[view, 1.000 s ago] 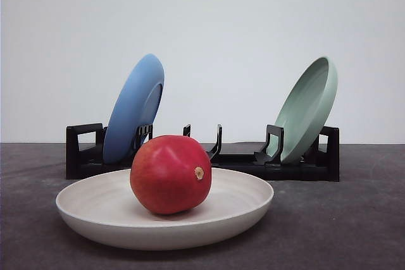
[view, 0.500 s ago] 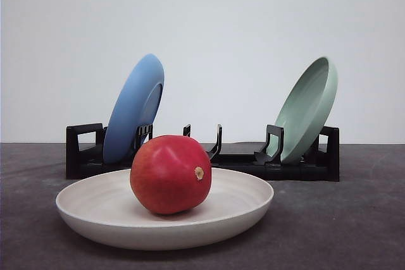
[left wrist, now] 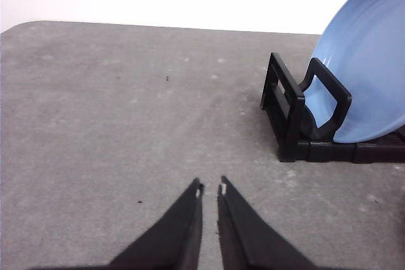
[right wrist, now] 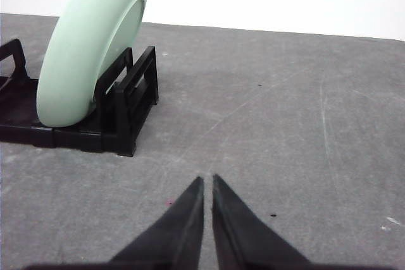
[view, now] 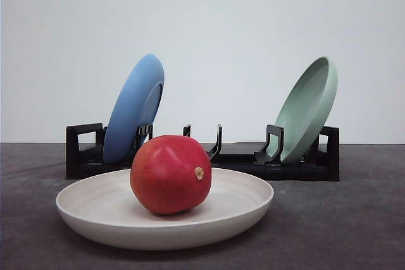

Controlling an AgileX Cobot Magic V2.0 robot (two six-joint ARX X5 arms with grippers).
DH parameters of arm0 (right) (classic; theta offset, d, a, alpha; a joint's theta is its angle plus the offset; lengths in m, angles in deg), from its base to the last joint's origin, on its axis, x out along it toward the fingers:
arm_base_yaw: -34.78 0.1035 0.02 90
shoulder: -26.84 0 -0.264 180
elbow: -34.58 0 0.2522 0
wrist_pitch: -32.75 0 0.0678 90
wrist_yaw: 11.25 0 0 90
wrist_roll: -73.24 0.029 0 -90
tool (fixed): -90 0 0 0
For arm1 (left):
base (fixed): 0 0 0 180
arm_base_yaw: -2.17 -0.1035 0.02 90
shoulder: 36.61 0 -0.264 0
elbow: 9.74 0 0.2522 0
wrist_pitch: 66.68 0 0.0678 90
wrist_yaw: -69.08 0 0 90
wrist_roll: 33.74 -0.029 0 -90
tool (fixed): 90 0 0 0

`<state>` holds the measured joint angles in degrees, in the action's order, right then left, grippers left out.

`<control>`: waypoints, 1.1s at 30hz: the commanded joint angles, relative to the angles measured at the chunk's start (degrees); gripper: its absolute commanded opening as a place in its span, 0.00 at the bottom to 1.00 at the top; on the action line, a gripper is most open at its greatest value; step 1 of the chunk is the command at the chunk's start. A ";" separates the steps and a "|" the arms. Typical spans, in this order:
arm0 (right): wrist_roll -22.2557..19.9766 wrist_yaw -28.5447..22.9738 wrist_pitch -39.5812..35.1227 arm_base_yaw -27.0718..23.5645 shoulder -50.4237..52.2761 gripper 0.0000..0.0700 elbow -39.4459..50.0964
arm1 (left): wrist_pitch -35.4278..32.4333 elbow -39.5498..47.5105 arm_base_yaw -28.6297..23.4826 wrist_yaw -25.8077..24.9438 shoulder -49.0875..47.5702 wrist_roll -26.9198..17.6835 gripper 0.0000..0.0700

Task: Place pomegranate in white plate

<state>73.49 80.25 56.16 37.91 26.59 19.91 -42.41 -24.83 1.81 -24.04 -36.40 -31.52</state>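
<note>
Plain white wall in the back and a dark grey, slightly scuffed tabletop (view: 354, 219) in front of it, pretty bare setup. In the front view the white plate (view: 82, 210) sits flat on the table nearest the camera, and the pomegranate (view: 170, 174) is resting inside it, roughly in the middle of the dish, with its little tan stem nub turned toward the right. Red and glossy, a bit of orange up top. Behind the plate there's a long black dish rack (view: 240, 162) running across the table. A blue plate (view: 134, 107) stands tilted in its left end and a pale green plate (view: 308, 109) leans in the right end, with the slots between them free. The left gripper (left wrist: 210, 188) hangs over bare table a little off the rack's left end, with the blue plate in sight past it. Its fingertips are drawn nearly together with just a thin slit between them, nothing pinched. The right gripper (right wrist: 207, 180) is the same deal, tips all but touching, gripping nothing, over open table near the rack end that carries the green plate. Hard to say from the wrist views how high either one sits above the surface.
</note>
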 commanded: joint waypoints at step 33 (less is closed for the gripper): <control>0.59 -0.04 -0.63 0.00 0.04 0.03 0.26 | 0.09 0.61 0.00 -0.02 -0.04 0.00 0.04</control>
<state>73.49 80.25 56.16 37.91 26.59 19.91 -42.41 -24.83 1.81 -24.06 -36.40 -31.52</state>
